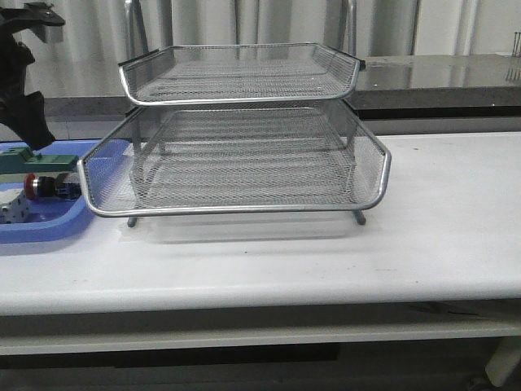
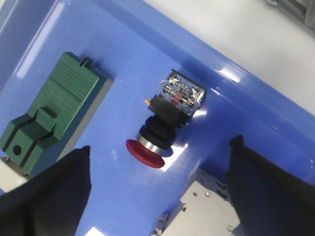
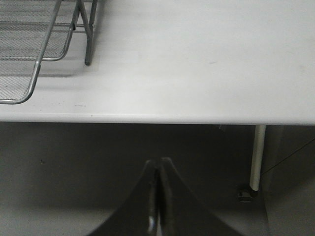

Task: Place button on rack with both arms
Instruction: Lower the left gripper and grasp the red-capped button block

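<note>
The button (image 2: 165,127) lies on its side in the blue tray (image 2: 147,59), red cap toward my left gripper; it also shows in the front view (image 1: 45,186). My left gripper (image 2: 160,147) is open and empty, its fingers (image 2: 54,191) spread wide just short of the red cap. In the front view the left arm (image 1: 23,98) hangs over the tray at the far left. The silver wire-mesh rack (image 1: 244,134) stands mid-table. My right gripper (image 3: 158,164) is shut and empty, out past the table's front edge; a rack corner (image 3: 29,54) shows there.
A green block (image 2: 51,113) and a grey metal part (image 2: 206,211) lie in the blue tray (image 1: 49,224) beside the button. A table leg (image 3: 256,157) stands near my right gripper.
</note>
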Robot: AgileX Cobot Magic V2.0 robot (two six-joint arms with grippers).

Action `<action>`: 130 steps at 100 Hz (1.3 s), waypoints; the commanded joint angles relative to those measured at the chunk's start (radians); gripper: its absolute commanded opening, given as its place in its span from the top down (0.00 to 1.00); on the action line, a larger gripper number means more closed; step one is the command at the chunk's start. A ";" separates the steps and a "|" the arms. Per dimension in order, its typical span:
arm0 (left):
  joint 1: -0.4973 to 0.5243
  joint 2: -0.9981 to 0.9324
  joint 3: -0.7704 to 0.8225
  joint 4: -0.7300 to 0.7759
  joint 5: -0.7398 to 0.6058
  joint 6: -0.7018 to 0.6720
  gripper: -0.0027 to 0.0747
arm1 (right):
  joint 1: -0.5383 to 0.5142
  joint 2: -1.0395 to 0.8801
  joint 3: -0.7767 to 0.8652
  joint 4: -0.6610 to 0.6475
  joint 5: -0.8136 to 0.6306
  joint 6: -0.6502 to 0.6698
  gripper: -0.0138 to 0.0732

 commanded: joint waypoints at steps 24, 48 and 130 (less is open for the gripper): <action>0.004 0.037 -0.102 -0.014 0.013 0.022 0.25 | -0.006 0.006 -0.033 -0.019 -0.058 0.003 0.92; 0.004 0.083 -0.102 -0.018 0.000 0.036 0.25 | -0.006 0.006 -0.033 -0.019 -0.058 0.003 0.92; 0.004 0.169 -0.102 -0.021 -0.056 0.052 0.36 | -0.006 0.006 -0.033 -0.019 -0.058 0.003 0.92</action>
